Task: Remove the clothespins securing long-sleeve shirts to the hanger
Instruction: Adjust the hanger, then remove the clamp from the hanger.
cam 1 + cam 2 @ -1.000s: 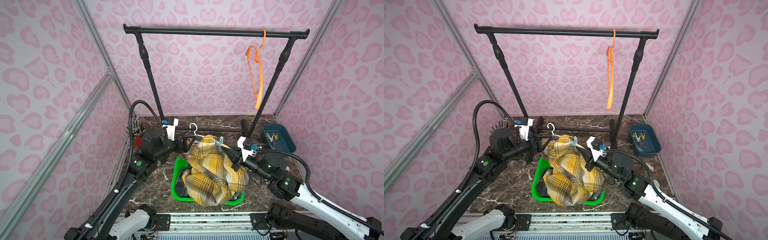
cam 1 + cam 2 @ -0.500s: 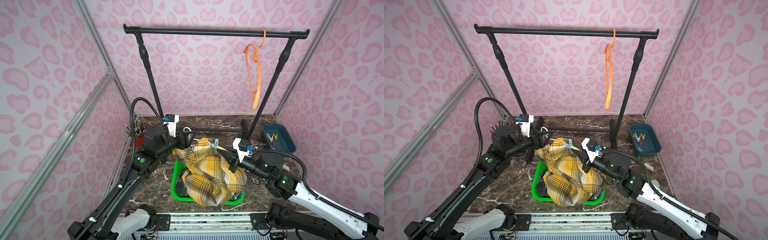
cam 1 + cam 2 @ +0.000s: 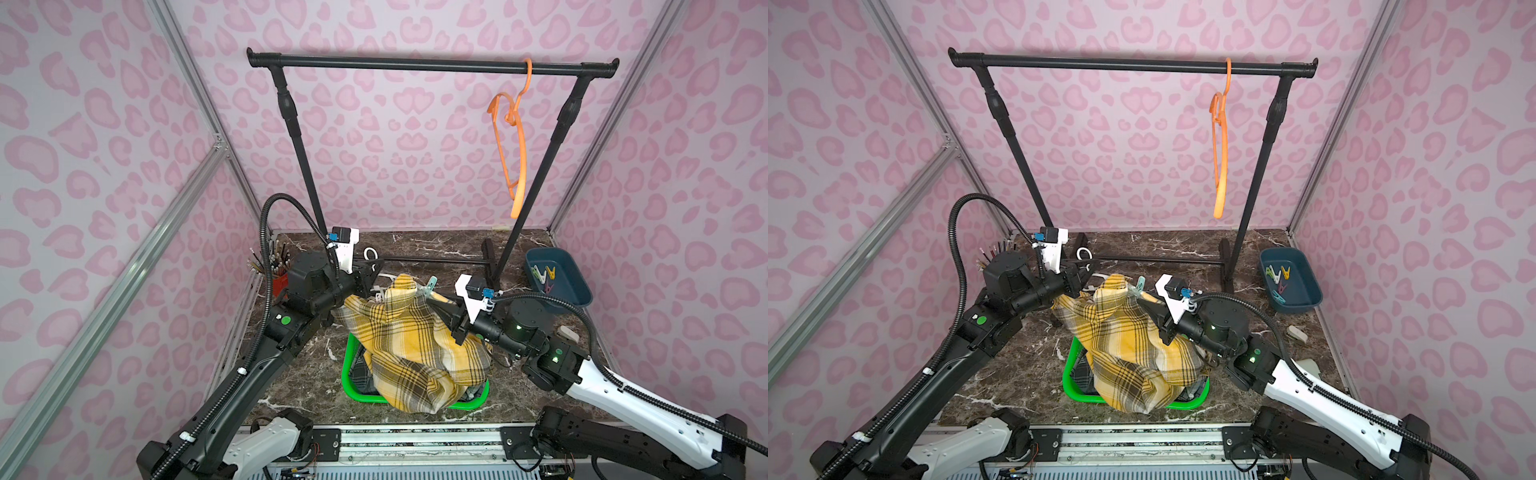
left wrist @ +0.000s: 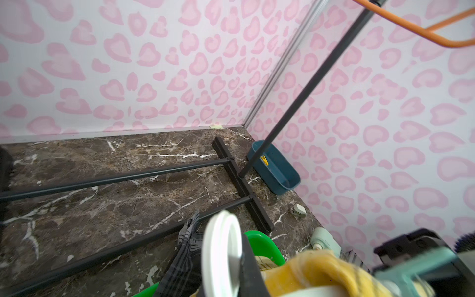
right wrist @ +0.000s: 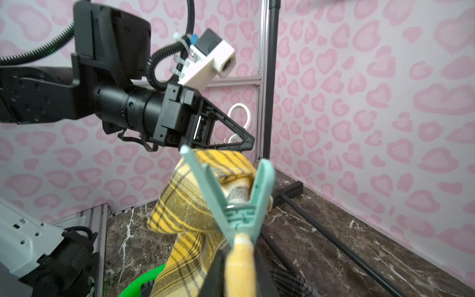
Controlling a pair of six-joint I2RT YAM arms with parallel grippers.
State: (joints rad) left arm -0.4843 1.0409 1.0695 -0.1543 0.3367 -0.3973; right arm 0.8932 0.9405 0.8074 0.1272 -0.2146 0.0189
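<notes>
Task partly done. Several clothespins [image 3: 543, 276] lie in the blue tray [image 3: 579, 297] at the worktop's right edge. One mint clothespin [image 5: 239, 203] is clamped on the yellow shirt [image 3: 415, 345], which drapes over the green basket [image 3: 345, 374] near the front edge. The left gripper [image 5: 250, 144] is pressed together beside the white hanger [image 5: 239, 109]. The jaws of the right gripper [image 5: 237, 259] flank the cloth below that clip; whether they squeeze it cannot be told.

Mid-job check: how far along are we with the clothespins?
Done: several clothespins lie in the blue bin, and the orange hanger hangs bare. In hand: left gripper shut on the white hanger, right gripper at the yellow shirt beside a teal clothespin. Left: that teal clothespin, clamped on the shirt.
</notes>
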